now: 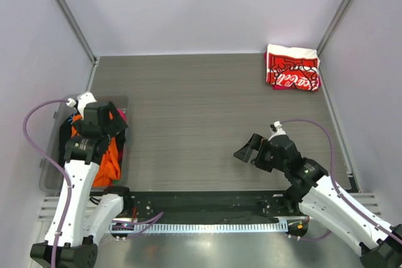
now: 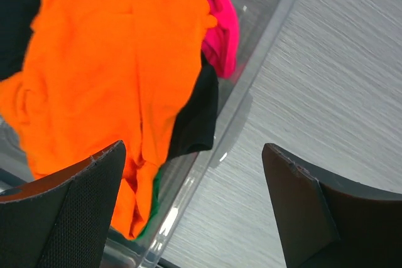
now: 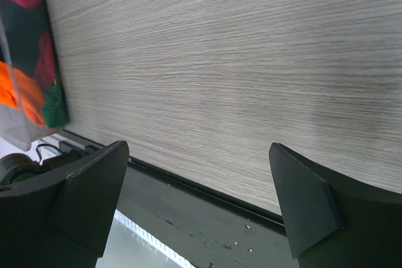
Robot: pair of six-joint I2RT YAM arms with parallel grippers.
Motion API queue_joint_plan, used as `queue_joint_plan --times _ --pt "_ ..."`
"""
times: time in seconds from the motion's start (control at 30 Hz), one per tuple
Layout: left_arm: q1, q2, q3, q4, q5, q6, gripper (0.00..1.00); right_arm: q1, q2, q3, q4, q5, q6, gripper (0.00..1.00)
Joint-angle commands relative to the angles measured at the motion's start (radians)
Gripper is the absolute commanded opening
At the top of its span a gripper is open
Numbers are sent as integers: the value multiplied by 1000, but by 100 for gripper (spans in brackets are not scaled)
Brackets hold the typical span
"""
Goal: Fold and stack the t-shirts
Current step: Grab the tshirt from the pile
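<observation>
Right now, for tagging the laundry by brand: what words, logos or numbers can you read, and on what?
"Coca-Cola": white script on the folded red-and-white t-shirt in the far right corner, small and only partly legible.
White markings above it on the same shirt: too small to read.
Orange t-shirt in the bin: no text visible.

Grey wood-grain table point(image 1: 201, 111), plain pale walls point(image 1: 201, 4) w/ metal corner posts point(image 1: 66, 10), even light

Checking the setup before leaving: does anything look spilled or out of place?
Nothing damaged or spilled. The orange t-shirt lies crumpled atop the heap in the clear bin; the red-and-white t-shirt sits folded in the far corner.
</observation>
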Motion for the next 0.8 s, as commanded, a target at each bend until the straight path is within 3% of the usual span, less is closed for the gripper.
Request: queue_joint_plan --times 0.0,0.1,0.17,0.43,0.57,0.67,0.77 --pt "8 1 -12 23 -92 -17 90 1 -14 14 41 -28 -17 99" --pt "46 66 3 -20 -181 -55 90 1 4 2 42 -47 -11 100" --pt "143 129 29 -46 -186 -66 90 1 6 -10 42 -64 -11 100" --pt "405 263 27 -8 -65 -124 87 1 -27 -47 42 -116 0 100" --pt "471 297 -7 30 -35 -130 83 1 -16 -47 30 -131 -23 100" --pt "491 304 -9 43 -6 -132 72 1 -7 -50 21 -131 -29 100" --pt "491 306 -4 52 26 -126 33 1 -2 -53 18 -127 -29 100"
